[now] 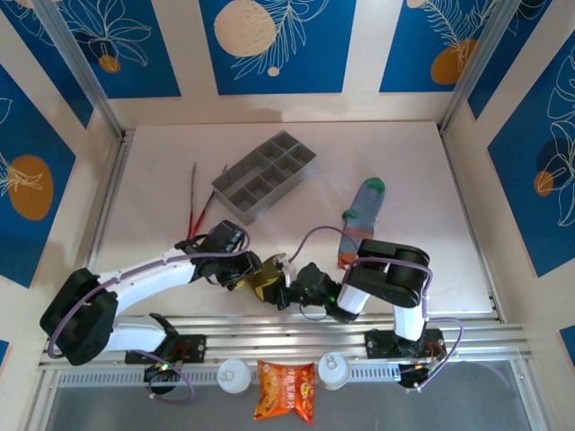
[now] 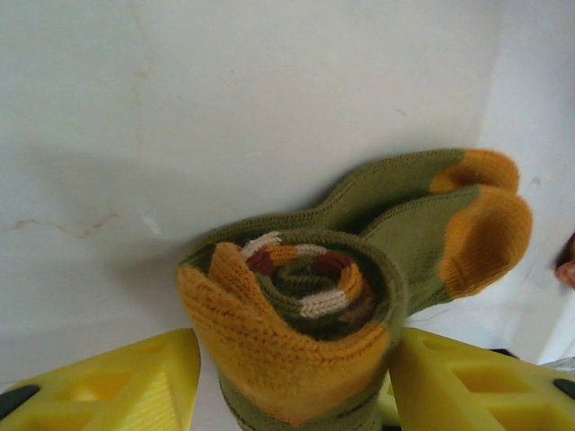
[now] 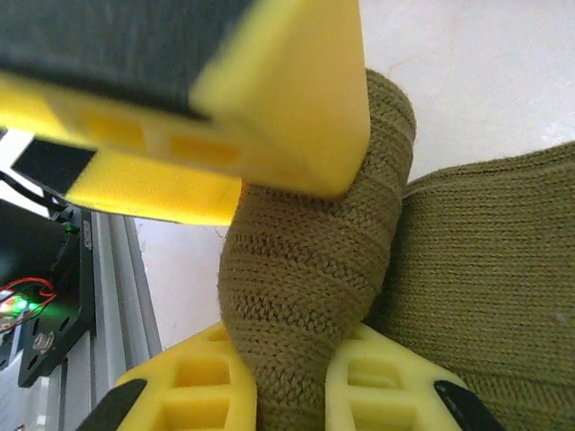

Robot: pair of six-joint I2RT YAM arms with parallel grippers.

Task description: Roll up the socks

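Olive sock [image 2: 296,314]: sitting rolled, on the near side of the tray [image 1: 263,176].
Left gripper [image 2: 292,359]: I'm closing on the roll.
Right gripper [image 3: 292,359]: I'm pinching its fabric.
Striped sock [image 1: 361,220]: lying right of the tray.

Top external looks steeply down from behind the arm bases [image 1: 166,348], whole table [image 1: 153,215] in frame. Both wrist cams are very close, aimed at the rolled olive sock [image 2: 296,305]; that sock is what all three views share.
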